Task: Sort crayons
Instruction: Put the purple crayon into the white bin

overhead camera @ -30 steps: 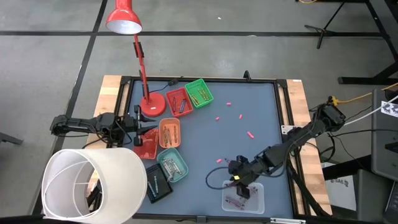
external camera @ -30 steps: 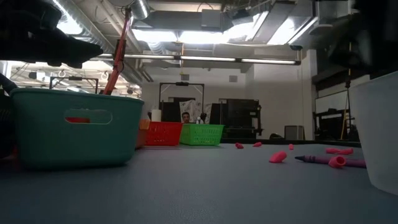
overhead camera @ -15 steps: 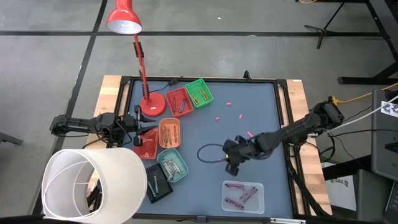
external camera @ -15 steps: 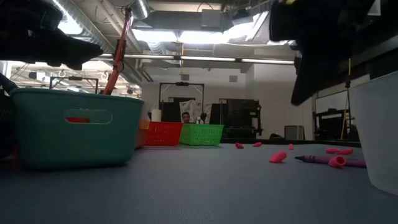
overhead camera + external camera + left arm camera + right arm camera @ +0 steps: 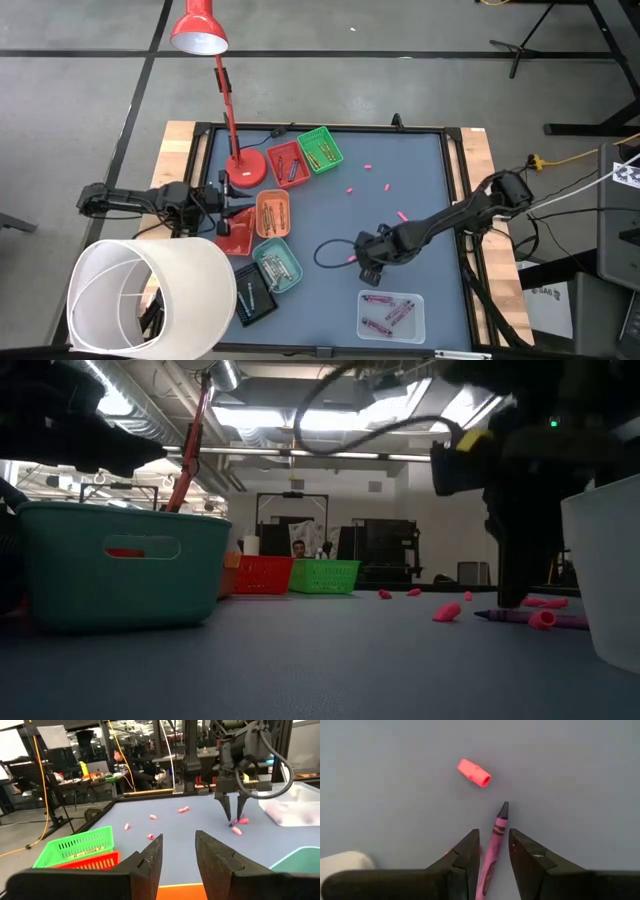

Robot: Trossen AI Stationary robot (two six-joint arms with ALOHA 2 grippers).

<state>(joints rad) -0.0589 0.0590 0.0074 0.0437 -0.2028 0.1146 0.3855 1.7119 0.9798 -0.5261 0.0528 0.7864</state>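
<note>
A purple crayon lies flat on the blue-grey table, also seen in the low view. My right gripper points down over it, open, with one finger on either side and a gap to each. A short pink eraser cap lies just beyond the crayon's tip. More pink caps are scattered toward the far side. My left gripper waits open at the table's left edge, level, above the coloured trays.
A clear tray with purple crayons stands near the front right. Green, red, orange, teal and black trays line the left. A red lamp base and a white bin stand beside them.
My right gripper has left the clear tray, gone toward the table's far edge and a little left, tipped to point more steeply down, and sunk until its fingers straddle the purple crayon. The crayon and the pink caps have stayed where they were.
</note>
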